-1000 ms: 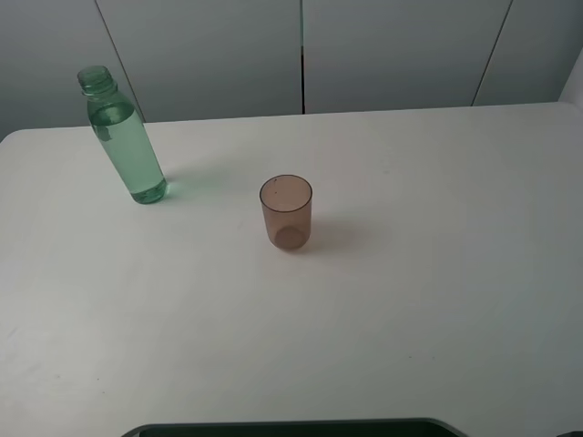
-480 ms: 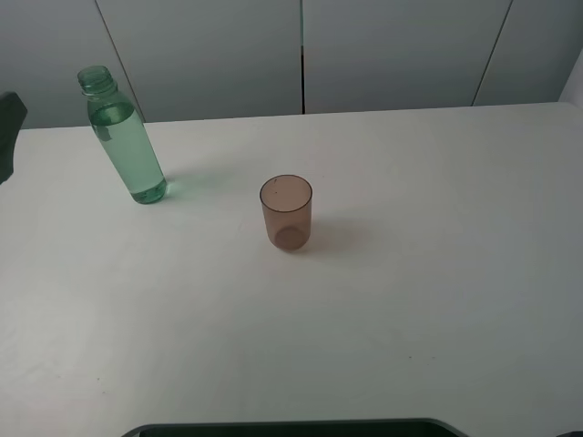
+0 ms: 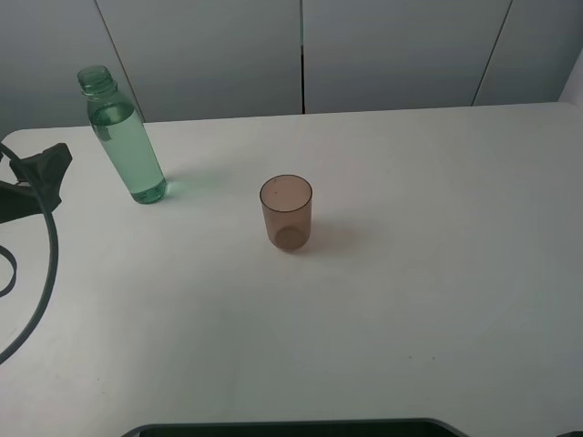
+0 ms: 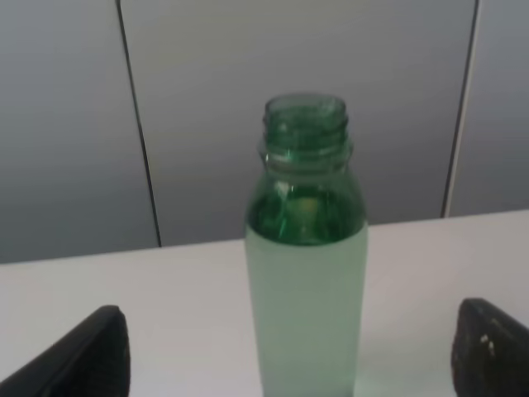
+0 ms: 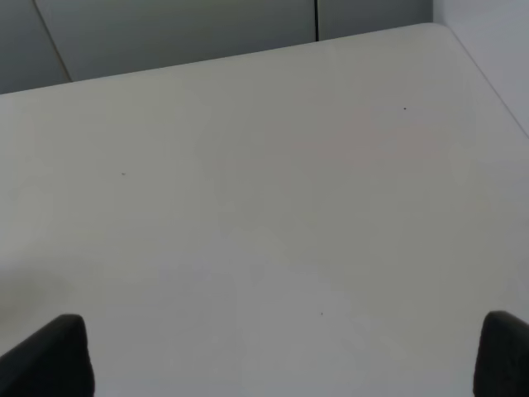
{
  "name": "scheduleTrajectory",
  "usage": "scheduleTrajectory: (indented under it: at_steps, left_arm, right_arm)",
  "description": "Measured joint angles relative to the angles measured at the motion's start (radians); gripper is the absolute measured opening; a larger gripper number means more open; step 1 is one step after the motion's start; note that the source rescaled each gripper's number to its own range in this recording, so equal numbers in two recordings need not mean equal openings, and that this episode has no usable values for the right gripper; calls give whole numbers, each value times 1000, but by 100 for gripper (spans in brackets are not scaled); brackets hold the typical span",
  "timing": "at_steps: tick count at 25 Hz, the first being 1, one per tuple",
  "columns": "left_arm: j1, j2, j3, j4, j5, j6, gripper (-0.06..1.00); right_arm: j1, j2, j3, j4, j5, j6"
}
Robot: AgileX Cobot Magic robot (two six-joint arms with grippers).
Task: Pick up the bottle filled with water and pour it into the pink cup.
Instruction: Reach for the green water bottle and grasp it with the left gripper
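Green bottle [image 3: 127, 150] untouched on the desk [image 3: 410, 273], left tool [image 4: 289, 356] gaping wide and facing it: next, slide around it and squeeze.

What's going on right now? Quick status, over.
Left claw open, facing the bottle; right claw open, holding nothing. Bottle upright, not gripped. Nothing in the way.

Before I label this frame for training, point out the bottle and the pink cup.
the bottle [image 3: 127, 150], exterior high view, on its water-filled body.
the pink cup [image 3: 290, 223], exterior high view, on its side wall.
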Motion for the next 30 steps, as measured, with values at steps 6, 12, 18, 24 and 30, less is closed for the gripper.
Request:
scheduleTrajectory:
  at_steps: [6, 12, 18, 24, 30]
  left_arm:
    - [0, 85, -2, -3, -13, 0, 100]
    - [0, 130, -59, -27, -21, 0, 100]
    - [0, 271, -184, -37, -21, 0, 100]
    - [0, 406, -320, -6, -21, -2, 100]
    - [0, 491, -430, 50, -21, -2, 100]
  right_arm:
    - [0, 0, 0, 0, 0, -2]
    - [0, 0, 0, 0, 0, -2]
    - [0, 0, 0, 0, 0, -2]
    - [0, 0, 0, 0, 0, -2]
    - [0, 0, 0, 0, 0, -2]
